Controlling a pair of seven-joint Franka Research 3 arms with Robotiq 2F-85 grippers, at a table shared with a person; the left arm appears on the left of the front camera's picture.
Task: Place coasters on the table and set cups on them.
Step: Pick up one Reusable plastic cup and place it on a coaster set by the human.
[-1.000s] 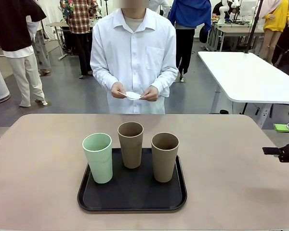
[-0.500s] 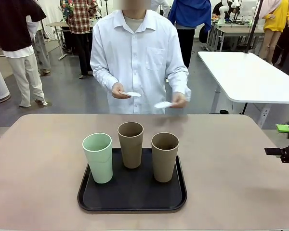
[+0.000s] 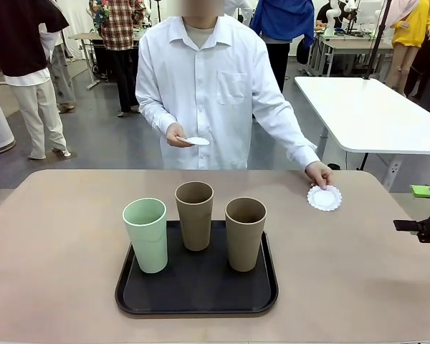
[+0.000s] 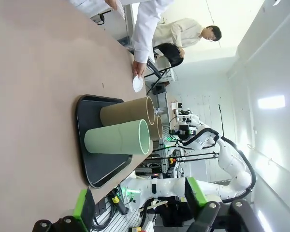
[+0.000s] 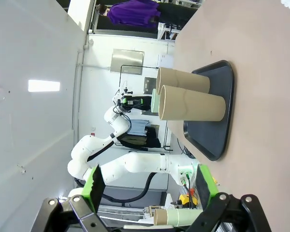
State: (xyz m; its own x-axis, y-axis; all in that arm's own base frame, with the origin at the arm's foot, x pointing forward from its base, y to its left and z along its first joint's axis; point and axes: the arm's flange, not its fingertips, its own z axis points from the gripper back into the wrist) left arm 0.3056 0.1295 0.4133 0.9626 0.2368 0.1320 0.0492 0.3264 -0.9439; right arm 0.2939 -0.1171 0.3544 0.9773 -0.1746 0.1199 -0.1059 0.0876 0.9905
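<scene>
Front view: one coaster is laid out, and no cup is yet set on a coaster.
The table [image 3: 57,272], plain beige, is found with the task barely begun. The black tray [image 3: 201,304] at its centre is loaded with all three cups: the mint-green cup [image 3: 146,236] at 9 o'clock, one tan cup [image 3: 194,215] at 12 and the other tan cup [image 3: 245,233] at 3, all upright and seemingly empty. One coaster [image 3: 324,198], thin, white and lace-edged, is laid flat at 2 o'clock from the tray, touched by a person's hand [image 3: 319,173]. More white coasters [image 3: 198,141] are held in the other hand [image 3: 173,135]; their number cannot be told. Two coasters and all cup placements are judged outstanding. The left gripper [image 4: 137,200] and right gripper [image 5: 150,186] are seen with jaws spread wide, nothing held.
</scene>
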